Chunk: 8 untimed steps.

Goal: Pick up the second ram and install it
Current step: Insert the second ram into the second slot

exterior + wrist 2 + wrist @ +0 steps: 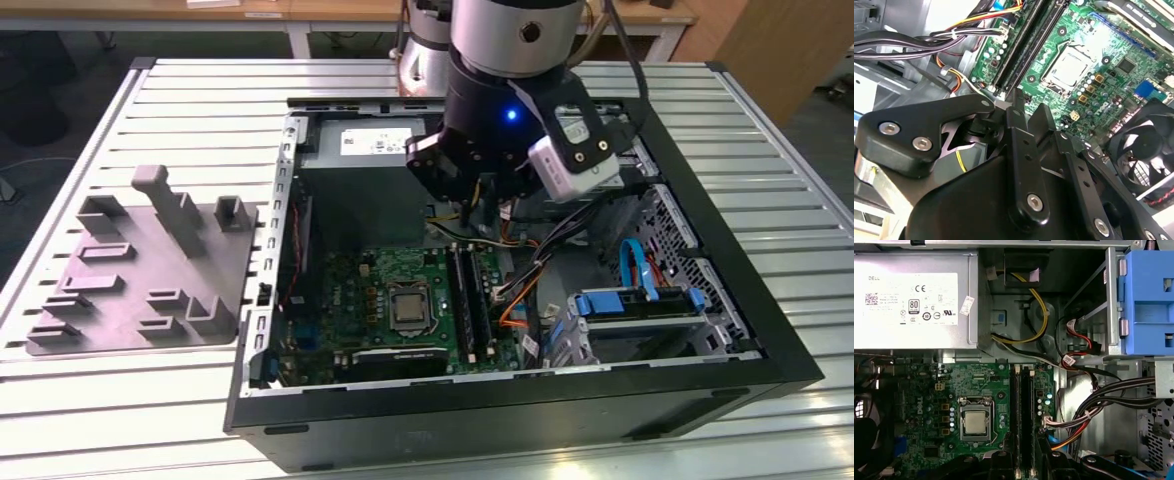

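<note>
My claw [489, 210] hangs inside the computer case [787, 350], directly above the memory slots [1024, 410] beside the processor [975, 423]. It stands partly open, but I cannot tell whether it holds the second ram. I judge the seating unfinished.

Silver-and-black arm [514, 50] (blue light [510, 115]), black screw-studded gripper [1029, 107]
</note>
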Available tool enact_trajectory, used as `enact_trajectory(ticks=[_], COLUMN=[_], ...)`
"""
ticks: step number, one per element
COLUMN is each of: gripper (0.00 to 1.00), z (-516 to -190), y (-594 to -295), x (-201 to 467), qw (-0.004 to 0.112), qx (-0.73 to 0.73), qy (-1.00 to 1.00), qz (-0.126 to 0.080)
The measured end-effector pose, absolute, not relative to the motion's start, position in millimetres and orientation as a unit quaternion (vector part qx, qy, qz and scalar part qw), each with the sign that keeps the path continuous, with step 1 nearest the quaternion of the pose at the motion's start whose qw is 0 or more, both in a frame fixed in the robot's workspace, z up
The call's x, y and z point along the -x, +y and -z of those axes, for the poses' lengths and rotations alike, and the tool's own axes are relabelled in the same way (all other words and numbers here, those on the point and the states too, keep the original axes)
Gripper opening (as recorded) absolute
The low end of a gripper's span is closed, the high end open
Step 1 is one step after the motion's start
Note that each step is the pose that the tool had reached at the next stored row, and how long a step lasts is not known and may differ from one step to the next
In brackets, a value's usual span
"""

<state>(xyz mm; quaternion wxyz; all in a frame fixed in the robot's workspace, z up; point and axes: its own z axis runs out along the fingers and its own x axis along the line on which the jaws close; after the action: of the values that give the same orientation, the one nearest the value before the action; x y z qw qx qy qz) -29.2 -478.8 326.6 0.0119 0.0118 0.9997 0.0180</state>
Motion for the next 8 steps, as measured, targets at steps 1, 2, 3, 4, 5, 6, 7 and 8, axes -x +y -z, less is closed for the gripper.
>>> enact_trajectory(ticks=[1,2,3,4,5,6,7,8], gripper=[0.31,0.31,0.31,0.31,0.31,0.31,0.31,0.31], z=[-325.0,-323.1,-321.3,-319.6,-317.8,-315.8,-314.0,-312.2], y=[-478.8,-478.8,-478.8,-478.8,-478.8,-478.8,-478.9,-478.9], x=[29.2,29.2,29.2,29.3,29.2,29.3,29.3,29.3], qw=[0.012,0.012,0.012,0.012,0.012,0.012,0.012,0.012], qx=[-0.012,-0.012,-0.012,-0.012,-0.012,-0.012,-0.012,-0.012], qy=[1.0,1.0,1.0,1.0,1.0,1.0,1.0,1.0], qz=[-0.018,-0.018,-0.018,-0.018,-0.018,-0.018,-0.018,-0.018])
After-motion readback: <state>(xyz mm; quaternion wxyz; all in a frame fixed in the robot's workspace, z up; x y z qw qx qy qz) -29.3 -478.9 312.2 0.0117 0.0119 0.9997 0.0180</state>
